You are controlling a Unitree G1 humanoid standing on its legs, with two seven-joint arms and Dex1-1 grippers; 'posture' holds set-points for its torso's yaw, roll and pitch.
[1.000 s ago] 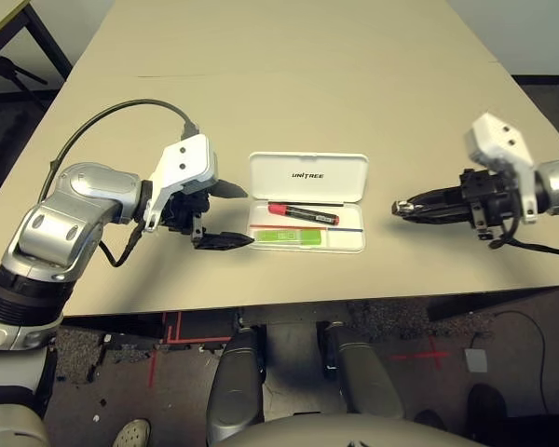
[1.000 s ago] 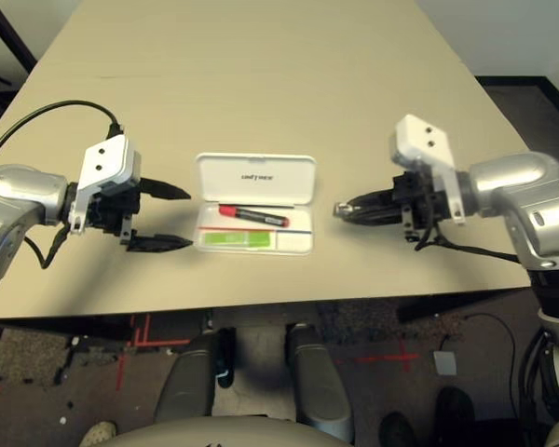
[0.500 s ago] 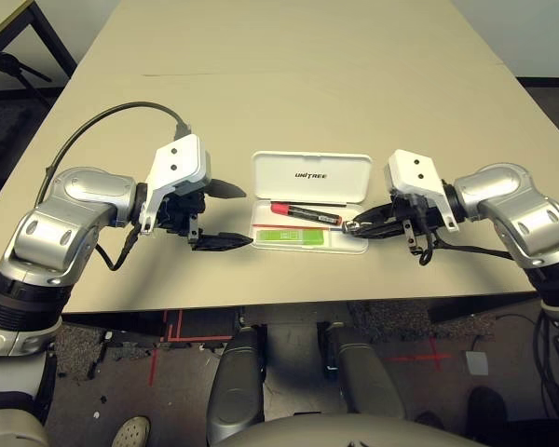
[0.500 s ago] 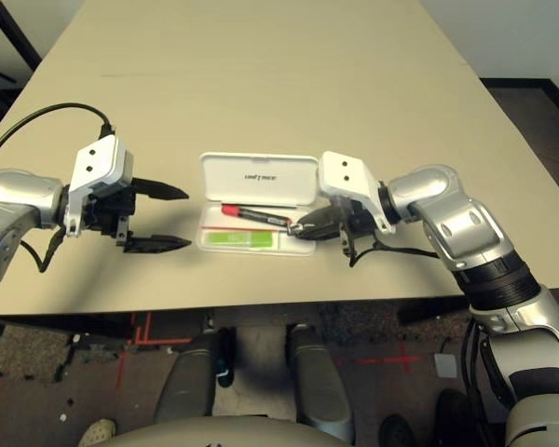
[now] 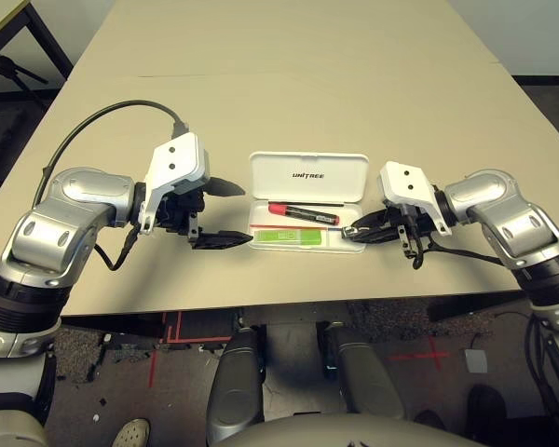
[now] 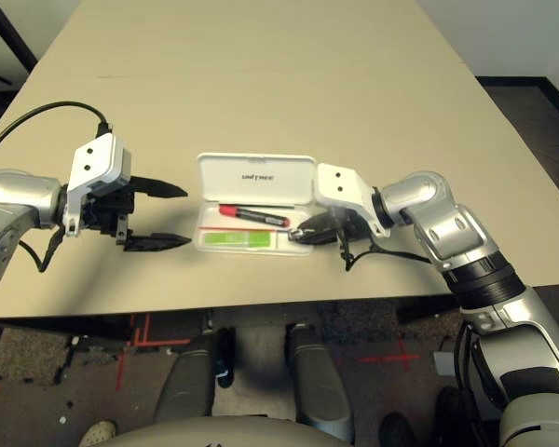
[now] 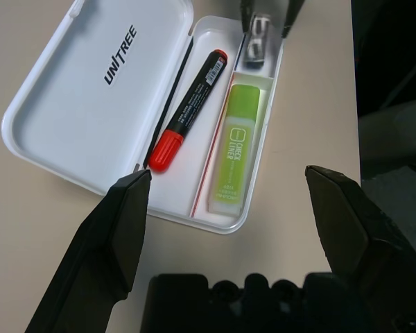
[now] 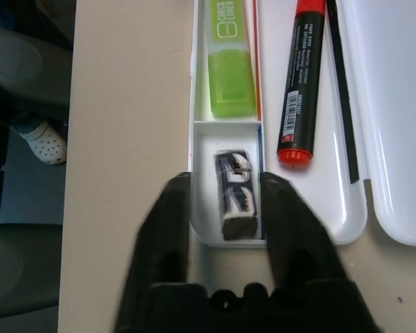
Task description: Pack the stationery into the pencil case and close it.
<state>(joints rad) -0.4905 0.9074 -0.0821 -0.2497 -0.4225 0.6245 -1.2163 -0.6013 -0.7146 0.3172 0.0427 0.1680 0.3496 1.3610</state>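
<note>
The white pencil case [image 5: 307,177] lies open in the middle of the table, its lid flat behind the tray. In the tray lie the red marker [image 5: 303,213] and the light-green highlighter [image 5: 289,238]. The tiny silver-and-black metal piece [image 8: 234,191] rests in the small end compartment. My right gripper [image 5: 347,233] hovers at that end, open a little, its fingers [image 8: 177,208] either side of the piece. My left gripper [image 5: 242,214] stands wide open just off the case's left end, holding nothing.
The tan table [image 5: 307,84] stretches far behind the case. Its front edge [image 5: 289,303] runs close below both grippers. A black cable [image 5: 121,112] loops over my left forearm.
My right gripper has swung in from the far right to the case's right end, settling over the small compartment. The left gripper has hardly moved.
</note>
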